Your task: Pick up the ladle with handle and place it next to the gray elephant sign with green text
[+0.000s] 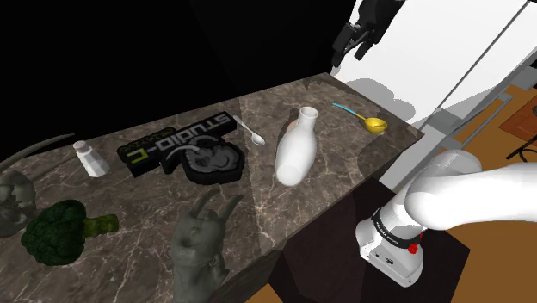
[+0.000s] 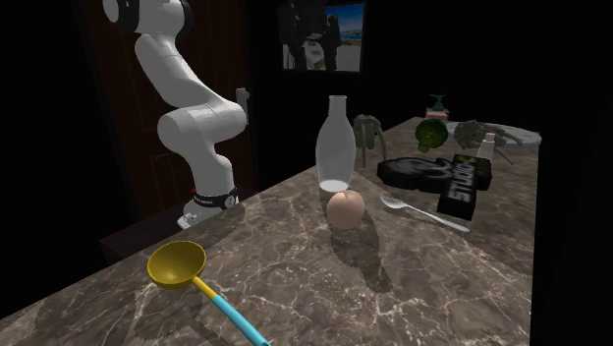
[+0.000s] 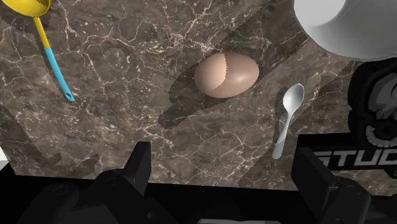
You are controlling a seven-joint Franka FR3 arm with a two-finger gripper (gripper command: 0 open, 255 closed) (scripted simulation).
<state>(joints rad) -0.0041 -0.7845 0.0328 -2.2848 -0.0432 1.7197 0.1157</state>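
The ladle (image 1: 370, 122) has a yellow bowl and a thin blue handle. It lies flat near the counter's far right end in the shoulder view, and in the second exterior view the ladle (image 2: 179, 263) lies closest to the camera. The elephant sign (image 1: 185, 148) is a black plaque with a grey elephant and lettering, lying flat in the middle of the counter. My gripper (image 1: 348, 56) hangs high above the counter's far end, open and holding nothing. In the wrist view the gripper (image 3: 227, 168) looks down on an egg (image 3: 226, 75), with the ladle (image 3: 51, 54) off to one side.
A white bottle (image 1: 297, 146), the egg (image 2: 344, 208) and a grey spoon (image 1: 251, 131) lie between ladle and sign. A salt shaker (image 1: 89, 159), broccoli (image 1: 60, 231) and a grey hand figure (image 1: 198, 245) stand beyond. The marble counter (image 1: 258, 215) drops off at its edges.
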